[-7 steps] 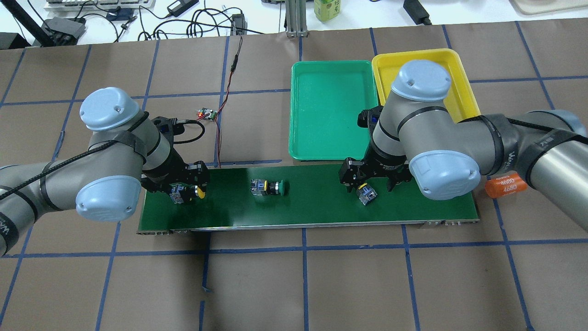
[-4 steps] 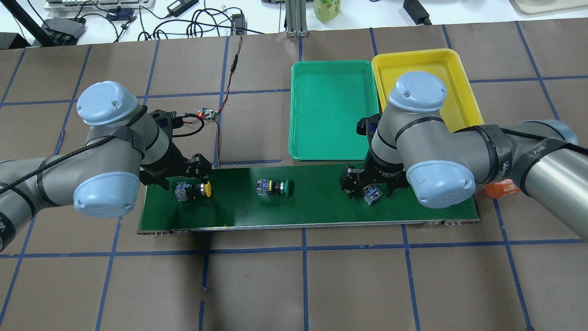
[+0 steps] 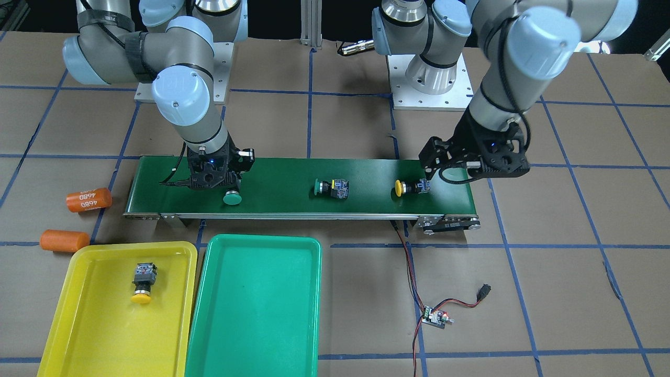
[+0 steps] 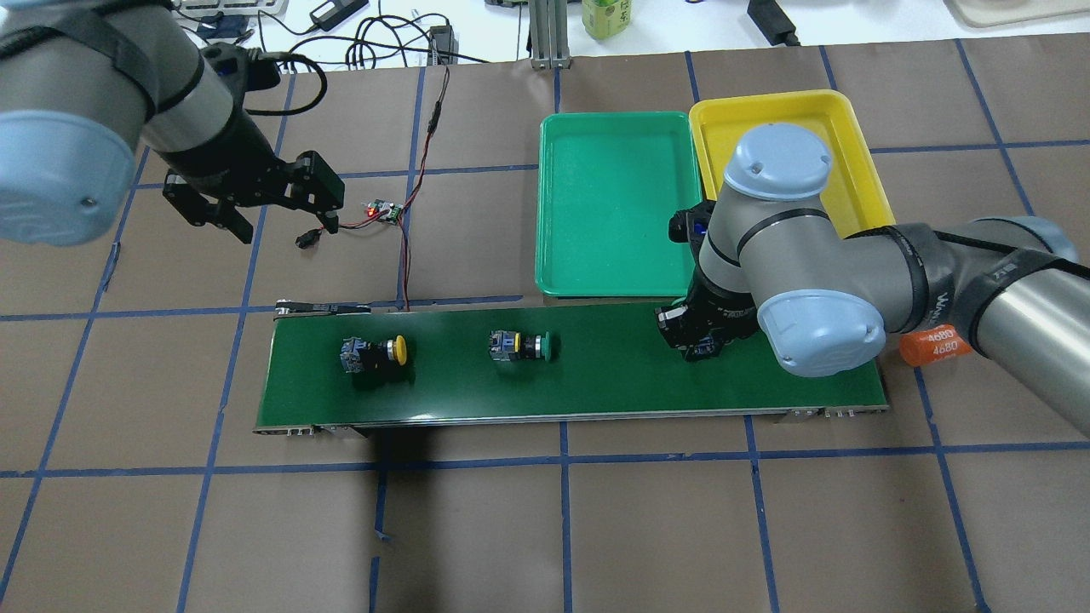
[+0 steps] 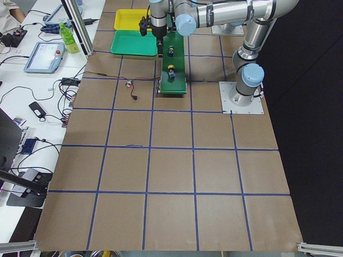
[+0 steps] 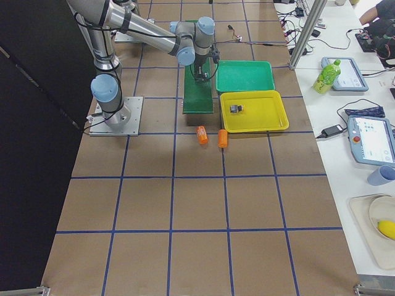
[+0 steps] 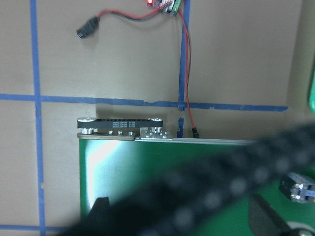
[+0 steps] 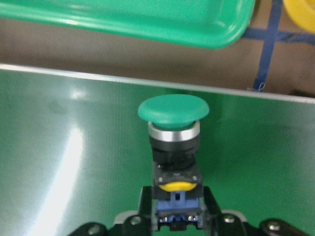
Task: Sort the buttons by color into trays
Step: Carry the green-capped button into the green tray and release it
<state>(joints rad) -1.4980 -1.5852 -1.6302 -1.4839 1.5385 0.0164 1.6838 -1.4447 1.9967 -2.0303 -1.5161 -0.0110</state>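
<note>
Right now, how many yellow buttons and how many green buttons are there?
Yellow buttons: 2, one in the yellow tray, one on the belt.
Green buttons: 2, one on the belt, one held by the right gripper.
Total: 4 buttons.
</note>
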